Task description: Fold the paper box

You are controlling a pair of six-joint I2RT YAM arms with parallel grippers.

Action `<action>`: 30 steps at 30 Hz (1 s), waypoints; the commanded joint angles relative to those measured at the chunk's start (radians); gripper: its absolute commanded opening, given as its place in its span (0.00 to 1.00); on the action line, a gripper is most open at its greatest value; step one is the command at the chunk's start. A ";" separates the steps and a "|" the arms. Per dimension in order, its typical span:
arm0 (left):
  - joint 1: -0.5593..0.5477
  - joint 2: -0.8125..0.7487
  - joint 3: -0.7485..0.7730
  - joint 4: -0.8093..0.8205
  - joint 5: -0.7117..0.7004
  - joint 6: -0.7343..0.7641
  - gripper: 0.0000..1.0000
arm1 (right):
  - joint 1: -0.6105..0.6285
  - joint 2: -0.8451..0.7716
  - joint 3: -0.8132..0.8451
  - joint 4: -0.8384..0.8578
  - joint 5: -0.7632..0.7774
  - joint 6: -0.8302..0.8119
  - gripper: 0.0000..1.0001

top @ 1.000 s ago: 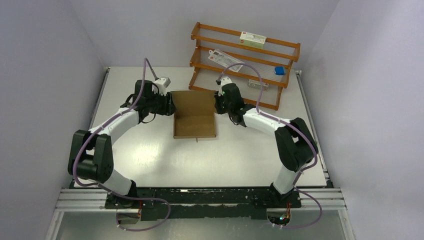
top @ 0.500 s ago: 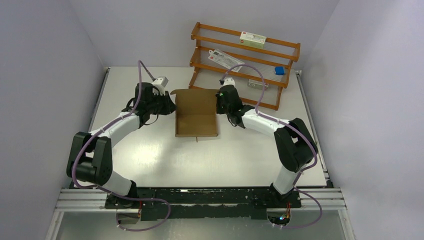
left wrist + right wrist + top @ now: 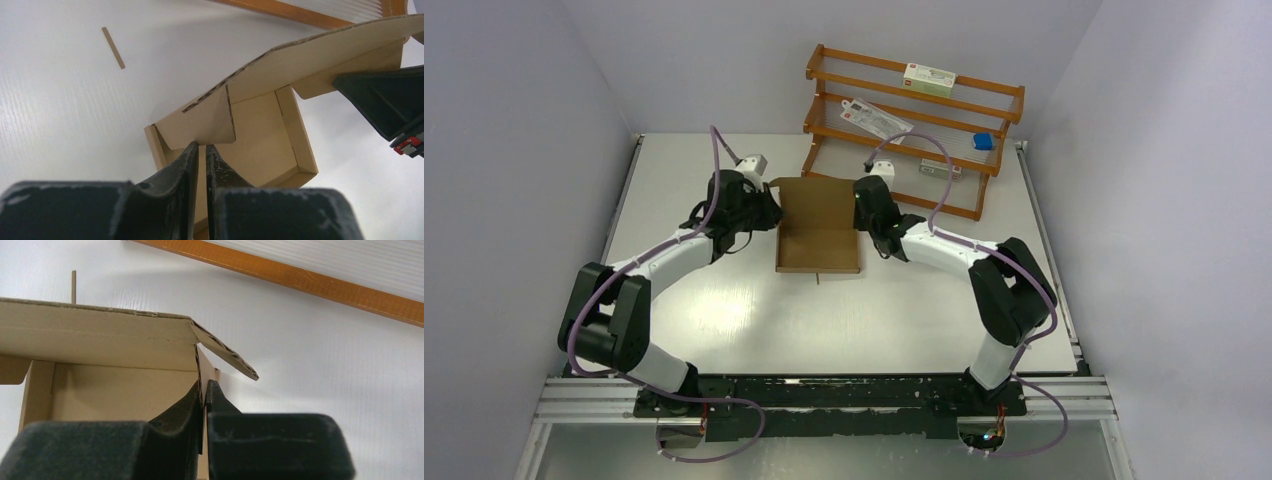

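Observation:
The paper box point(image 3: 817, 228) is plain brown cardboard, a shallow tray with its lid flap raised at the far side. It lies mid-table in the top view. My left gripper point(image 3: 770, 212) is at its left wall. In the left wrist view the fingers point(image 3: 202, 146) stand almost together at the lid's folded side flap point(image 3: 205, 120), above the box. My right gripper point(image 3: 860, 208) is at the right wall. In the right wrist view it point(image 3: 204, 385) is shut on the lid's side flap, with the lid point(image 3: 100, 335) overhead.
An orange wooden rack point(image 3: 914, 110) stands close behind the box, holding a white and green carton point(image 3: 929, 76), a flat packet point(image 3: 874, 118) and a small blue item point(image 3: 983, 142). A thin wooden stick point(image 3: 821, 279) lies at the box's near edge.
The left gripper has moved a little to the right; the right gripper has hardly moved. The box has shifted slightly right and back.

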 commanded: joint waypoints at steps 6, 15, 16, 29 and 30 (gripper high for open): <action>-0.047 -0.057 -0.116 0.150 -0.043 -0.089 0.16 | 0.028 -0.048 -0.071 0.089 0.000 0.071 0.07; -0.050 -0.148 -0.134 0.090 -0.066 -0.058 0.28 | 0.035 -0.075 -0.135 0.130 0.018 -0.008 0.08; -0.045 -0.158 -0.103 0.050 -0.080 -0.026 0.33 | 0.035 -0.078 -0.133 0.140 0.006 -0.047 0.07; 0.136 -0.155 0.087 -0.161 0.054 0.206 0.61 | -0.029 -0.108 -0.070 0.082 -0.394 -0.491 0.00; 0.146 -0.146 0.095 -0.163 0.071 0.223 0.62 | -0.049 -0.107 -0.058 0.068 -0.434 -0.502 0.00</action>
